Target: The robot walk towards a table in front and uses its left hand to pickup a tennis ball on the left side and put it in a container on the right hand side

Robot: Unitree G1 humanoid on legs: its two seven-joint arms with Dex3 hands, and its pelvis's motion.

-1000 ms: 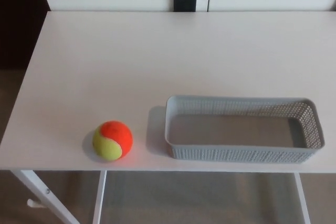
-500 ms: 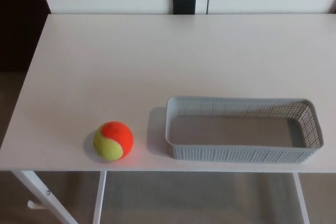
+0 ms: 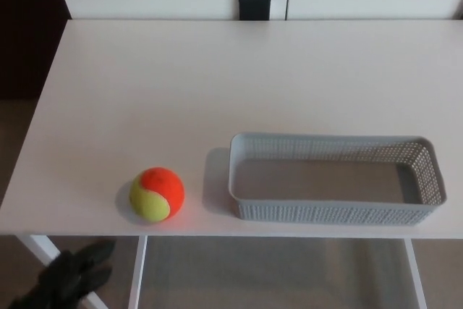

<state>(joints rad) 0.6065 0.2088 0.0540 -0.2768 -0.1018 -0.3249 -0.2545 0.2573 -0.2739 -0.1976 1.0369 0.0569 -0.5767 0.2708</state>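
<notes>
An orange and yellow-green tennis ball (image 3: 156,194) rests on the white table (image 3: 217,85), near its front edge on the left. To the ball's right stands a long grey perforated basket (image 3: 333,211), with nothing in it. My left hand (image 3: 69,276) shows at the bottom left corner, below the table's front edge and apart from the ball, its black fingers (image 3: 94,252) spread with nothing between them. My right hand is out of the picture.
A white table leg (image 3: 51,255) slants down just behind my left hand, and a second leg (image 3: 135,273) runs down beside it. A black block (image 3: 254,5) sits against the white wall behind the table's far edge.
My left hand has come up into the picture at the bottom left. The ball and the basket have stayed where they were.
</notes>
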